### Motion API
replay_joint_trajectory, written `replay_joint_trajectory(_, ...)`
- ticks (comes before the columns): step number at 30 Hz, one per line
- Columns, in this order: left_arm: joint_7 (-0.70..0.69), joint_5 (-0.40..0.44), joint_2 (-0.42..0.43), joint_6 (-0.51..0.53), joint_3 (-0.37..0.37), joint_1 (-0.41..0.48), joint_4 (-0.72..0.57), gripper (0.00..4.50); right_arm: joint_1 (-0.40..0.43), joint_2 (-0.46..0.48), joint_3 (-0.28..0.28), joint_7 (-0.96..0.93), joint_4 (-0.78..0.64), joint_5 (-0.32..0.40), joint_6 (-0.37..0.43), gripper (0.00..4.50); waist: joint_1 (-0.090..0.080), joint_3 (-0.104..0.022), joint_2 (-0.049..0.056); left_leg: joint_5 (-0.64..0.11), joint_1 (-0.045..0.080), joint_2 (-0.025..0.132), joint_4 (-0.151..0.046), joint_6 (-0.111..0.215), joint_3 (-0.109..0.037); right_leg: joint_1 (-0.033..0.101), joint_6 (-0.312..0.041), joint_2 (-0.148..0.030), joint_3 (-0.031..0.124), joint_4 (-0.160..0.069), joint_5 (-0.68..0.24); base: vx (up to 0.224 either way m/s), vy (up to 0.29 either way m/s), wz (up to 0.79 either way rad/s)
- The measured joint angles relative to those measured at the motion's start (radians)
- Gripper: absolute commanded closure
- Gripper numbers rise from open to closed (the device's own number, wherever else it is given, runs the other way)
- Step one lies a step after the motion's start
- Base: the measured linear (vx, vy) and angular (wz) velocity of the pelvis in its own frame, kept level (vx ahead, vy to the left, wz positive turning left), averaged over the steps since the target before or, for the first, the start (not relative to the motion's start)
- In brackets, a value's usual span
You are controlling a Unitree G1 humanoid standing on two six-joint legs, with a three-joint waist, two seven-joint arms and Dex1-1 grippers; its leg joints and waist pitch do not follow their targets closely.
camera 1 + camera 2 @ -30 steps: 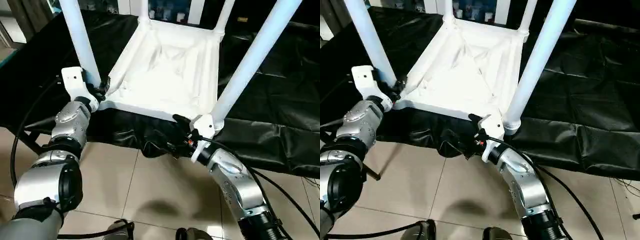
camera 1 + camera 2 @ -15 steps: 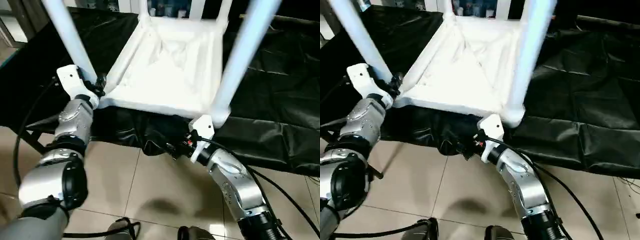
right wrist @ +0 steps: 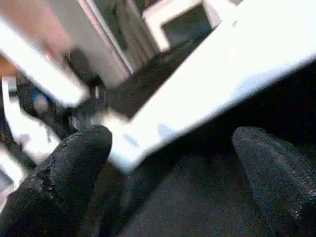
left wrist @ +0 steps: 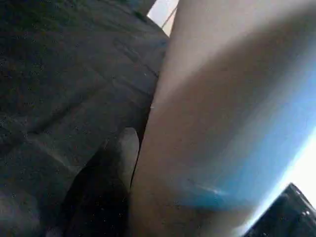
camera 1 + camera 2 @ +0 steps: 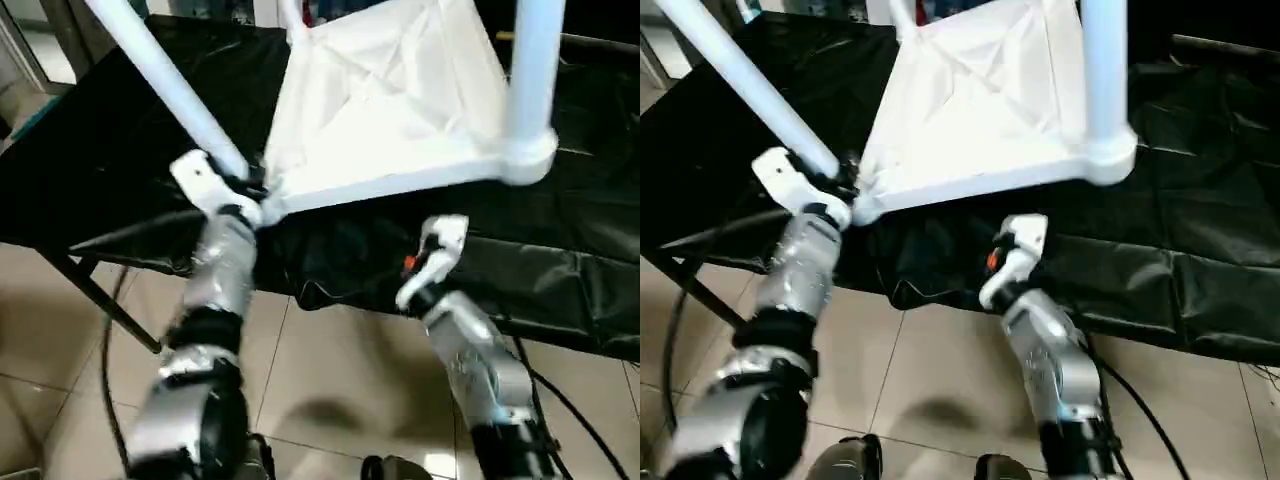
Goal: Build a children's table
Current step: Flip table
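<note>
The children's table lies upside down and tilted on black cloth, its ribbed white tabletop (image 5: pixel 390 90) raised at the near right corner (image 5: pixel 525 160). White legs stand in its sockets; the near left leg (image 5: pixel 170 80) slants up and away. My left gripper (image 5: pixel 245 187) is shut on that leg just above its socket; in the left wrist view the leg (image 4: pixel 222 113) sits between the black fingers (image 4: pixel 116 168). My right gripper (image 3: pixel 173 158) hangs open below the raised corner, apart from the tabletop's edge (image 3: pixel 207 84), with nothing between its fingers (image 3: pixel 74 163).
The black cloth (image 5: pixel 590 250) covers a work table whose front edge runs below my grippers. A dark frame leg (image 5: pixel 100 300) of that work table slants down at the left. Tiled floor (image 5: pixel 330 370) lies below my forearms.
The tabletop has tipped, its near right corner rising. My right gripper has come away from that corner and now sits below it. My left gripper has stayed on the near left leg.
</note>
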Motion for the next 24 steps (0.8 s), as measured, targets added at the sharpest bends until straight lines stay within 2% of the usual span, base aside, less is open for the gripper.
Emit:
replay_joint_trajectory(6,0.045,0.000,-0.032,0.049,-0.024,0.050,-0.108,2.10,-0.046,0.045,-0.084,-0.019,0.030,0.113,0.027,0.00,0.000,0.000,0.000,0.000,-0.001,0.000,0.001,0.001,0.000,0.000,0.001,0.000,0.000,0.000,0.001,0.000,0.000,0.00)
replay_joint_trajectory(10,0.070,0.001,-0.037,0.093,-0.048,0.086,-0.181,2.10,-0.122,0.069,-0.162,-0.077,0.107,0.174,0.041,0.00,-0.001,-0.001,0.001,0.000,-0.003,0.000,0.006,0.002,0.001,-0.004,0.001,-0.001,0.000,0.007,0.001,0.000,0.000,0.00)
replay_joint_trajectory(13,0.080,0.002,-0.039,0.108,-0.058,0.112,-0.218,2.10,-0.188,0.075,-0.200,-0.119,0.179,0.190,0.035,0.00,0.000,-0.001,0.001,0.001,-0.005,0.000,0.010,0.003,0.001,-0.007,0.001,-0.001,0.001,0.013,0.001,0.000,0.000,0.00)
replay_joint_trajectory(20,0.093,0.002,-0.044,0.148,-0.086,0.145,-0.275,2.10,-0.283,0.074,-0.241,-0.147,0.321,0.204,0.024,0.00,0.001,-0.001,0.002,0.005,-0.008,0.000,0.012,0.006,0.001,-0.008,0.003,-0.003,0.000,0.015,0.004,0.000,0.000,0.00)
replay_joint_trajectory(24,0.106,0.002,-0.047,0.175,-0.108,0.162,-0.307,2.10,-0.364,0.069,-0.301,-0.173,0.428,0.234,-0.002,0.00,0.000,-0.001,0.002,0.006,-0.009,-0.001,0.014,0.007,0.004,-0.009,0.004,-0.005,0.000,0.015,0.006,0.000,0.000,0.00)
